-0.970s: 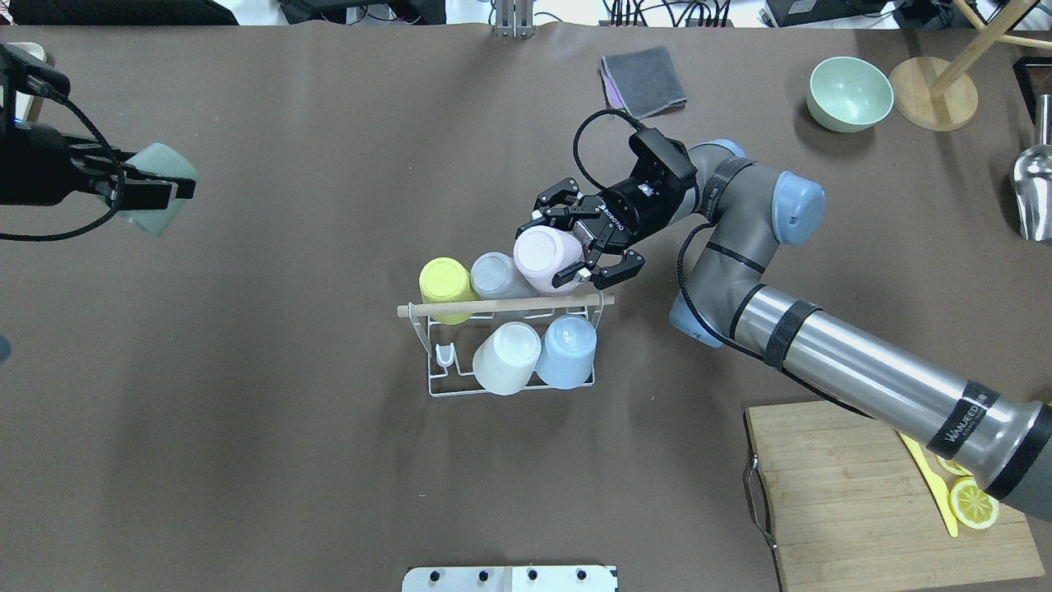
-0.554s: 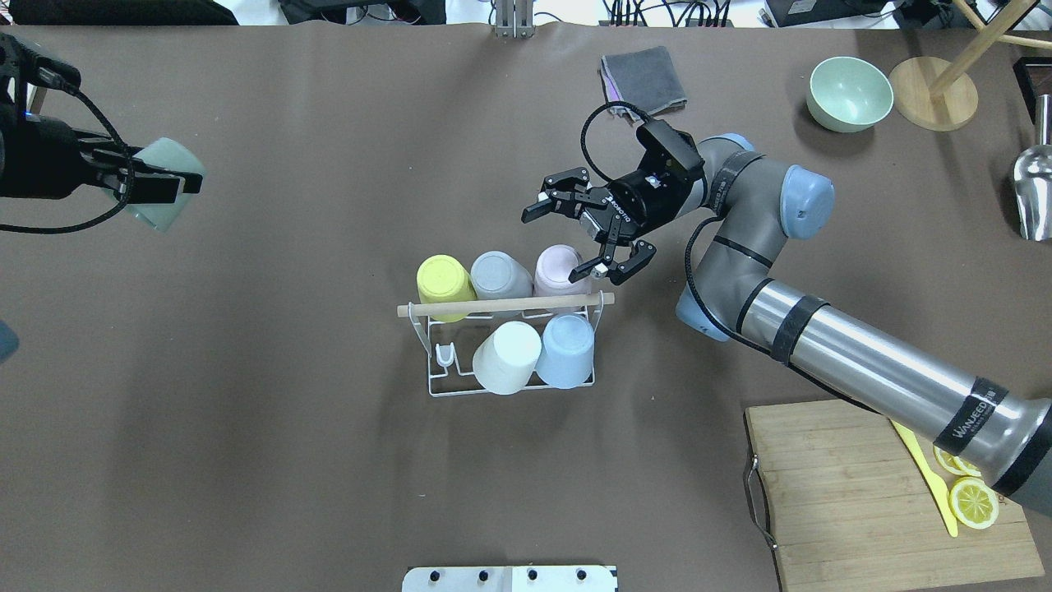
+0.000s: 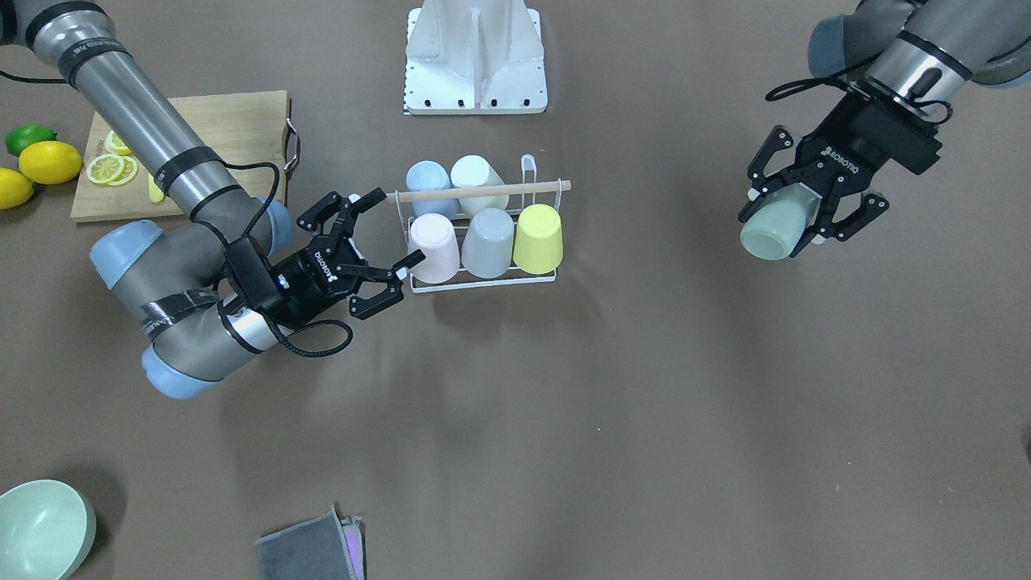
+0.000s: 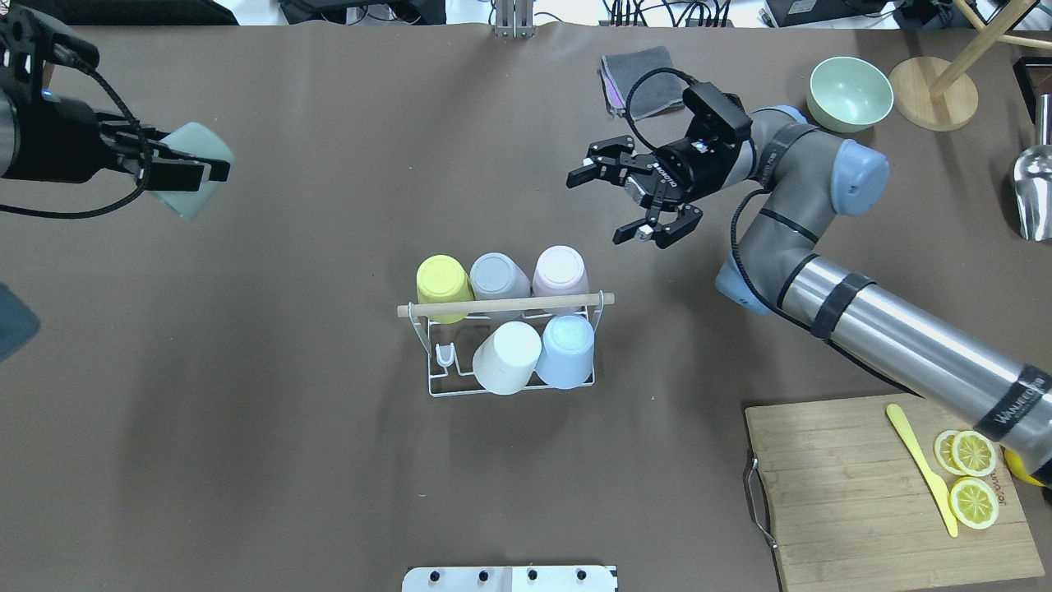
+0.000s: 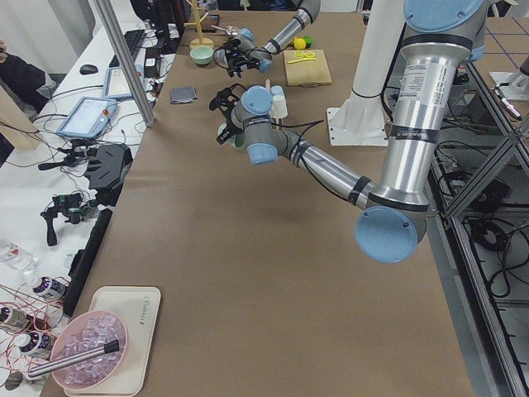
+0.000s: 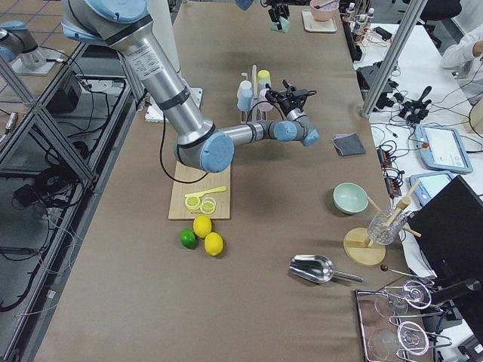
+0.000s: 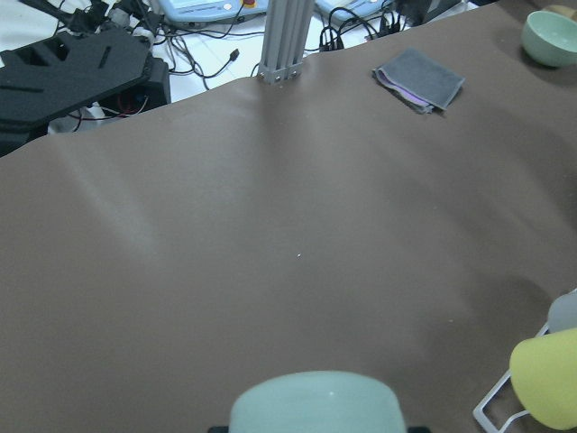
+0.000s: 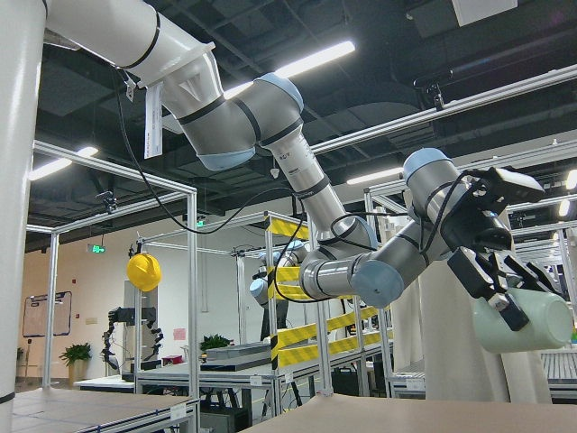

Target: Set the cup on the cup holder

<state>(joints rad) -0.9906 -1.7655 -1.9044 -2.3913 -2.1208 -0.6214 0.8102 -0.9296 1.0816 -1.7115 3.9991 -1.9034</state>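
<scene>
six cups counted: five on the rack, one in the left grip

the cup holder [image 4: 444, 355] stands mid-table with its wooden rod [image 4: 493, 307] across the top. five cups sit upside down on it. on the far side of the rod, in the overhead view, is a row of three: yellow cup [image 4: 445, 279], grey cup [image 4: 497, 277] and pink cup [image 4: 559, 271]. on the near side is a row of two: white cup [image 4: 508, 355] and blue cup [image 4: 567, 349]. one bare prong shows just beside the white cup. the sixth, a pale green cup [image 7: 315, 406], is clamped in the left gripper [image 3: 773, 232], in the air well apart from the rack. the right gripper [image 4: 600, 207] hangs spread and empty near the pink cup, touching nothing.

elsewhere there is one green bowl [image 4: 850, 92], one folded grey cloth [image 4: 643, 78], and one cutting board [image 4: 855, 493] with one yellow knife [image 4: 920, 464] and lemon slices.

the prongs under the five cups are hidden. the left arm is cut off at the overhead view's edge. the left wrist view shows only the green cup's base, with the fingers out of frame.
</scene>
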